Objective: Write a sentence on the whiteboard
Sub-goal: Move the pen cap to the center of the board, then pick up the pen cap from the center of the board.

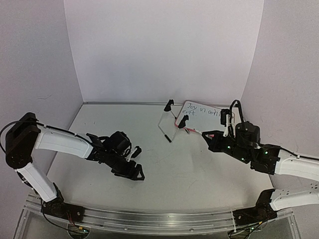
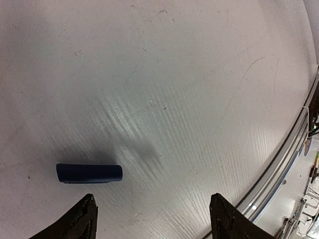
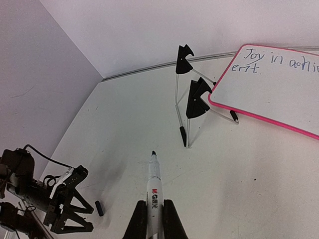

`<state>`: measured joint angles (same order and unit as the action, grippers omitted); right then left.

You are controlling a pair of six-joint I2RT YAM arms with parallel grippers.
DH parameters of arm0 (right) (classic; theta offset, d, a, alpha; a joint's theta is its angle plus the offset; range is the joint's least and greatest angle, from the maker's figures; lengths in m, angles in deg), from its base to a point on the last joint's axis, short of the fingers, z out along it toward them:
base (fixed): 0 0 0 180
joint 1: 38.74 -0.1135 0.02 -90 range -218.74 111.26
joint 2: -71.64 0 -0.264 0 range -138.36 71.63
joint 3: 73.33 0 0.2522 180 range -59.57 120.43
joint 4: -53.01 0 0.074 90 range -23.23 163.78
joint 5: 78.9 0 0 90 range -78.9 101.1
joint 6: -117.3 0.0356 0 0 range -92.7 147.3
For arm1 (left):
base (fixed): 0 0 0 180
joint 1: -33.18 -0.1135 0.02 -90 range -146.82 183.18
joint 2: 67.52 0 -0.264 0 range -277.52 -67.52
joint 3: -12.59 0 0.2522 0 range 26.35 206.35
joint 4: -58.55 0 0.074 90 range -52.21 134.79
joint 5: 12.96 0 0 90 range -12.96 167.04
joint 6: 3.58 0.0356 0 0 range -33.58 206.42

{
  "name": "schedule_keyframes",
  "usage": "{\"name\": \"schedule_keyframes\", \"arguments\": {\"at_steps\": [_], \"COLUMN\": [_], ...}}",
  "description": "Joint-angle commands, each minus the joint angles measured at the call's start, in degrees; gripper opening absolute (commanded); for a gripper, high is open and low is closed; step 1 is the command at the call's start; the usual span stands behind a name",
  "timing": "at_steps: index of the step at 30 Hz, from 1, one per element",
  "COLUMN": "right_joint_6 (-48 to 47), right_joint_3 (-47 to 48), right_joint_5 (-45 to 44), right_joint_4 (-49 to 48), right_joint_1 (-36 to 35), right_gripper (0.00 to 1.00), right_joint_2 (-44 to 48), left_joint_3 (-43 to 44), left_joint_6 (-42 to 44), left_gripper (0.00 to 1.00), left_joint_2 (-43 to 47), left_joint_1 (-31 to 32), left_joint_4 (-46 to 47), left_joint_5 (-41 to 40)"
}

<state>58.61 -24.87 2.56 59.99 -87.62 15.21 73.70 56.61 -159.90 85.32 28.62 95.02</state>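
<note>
My left arm (image 1: 60,142) and right arm (image 1: 294,164) wear white shells over black joints; green lights (image 1: 228,148) and a black cable (image 1: 235,105) sit behind the right gripper (image 1: 209,136).

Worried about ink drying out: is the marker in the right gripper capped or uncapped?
Uncapped. The marker shows a bare dark tip, and a blue cap lies on the table ahead of the open left gripper.

The left arm's two black fingers (image 2: 82,219) poke in at 7 and 5 o'clock, standing wide apart with only bare white desk (image 2: 174,74) between them. A short dark blue cap (image 2: 89,173) lies on its side at 8 o'clock, just beyond the finger at 7 o'clock and apart from it. A metal rail (image 2: 279,179) edges the desk from 3 to 5 o'clock.
</note>
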Motion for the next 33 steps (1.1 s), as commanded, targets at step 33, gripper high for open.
{"name": "schedule_keyframes", "arguments": {"at_steps": [33], "right_joint_6": [1.1], "right_joint_3": [-0.2], "right_joint_5": [-1.5], "right_joint_4": [-1.2], "right_joint_1": [0.1], "right_gripper": [0.0], "right_joint_2": [-0.1], "left_joint_3": [0.6], "left_joint_6": [13.4], "left_gripper": [0.74], "left_joint_2": [-2.6], "left_joint_1": [0.8], "left_joint_4": [-6.2], "left_joint_5": [-3.1]}}
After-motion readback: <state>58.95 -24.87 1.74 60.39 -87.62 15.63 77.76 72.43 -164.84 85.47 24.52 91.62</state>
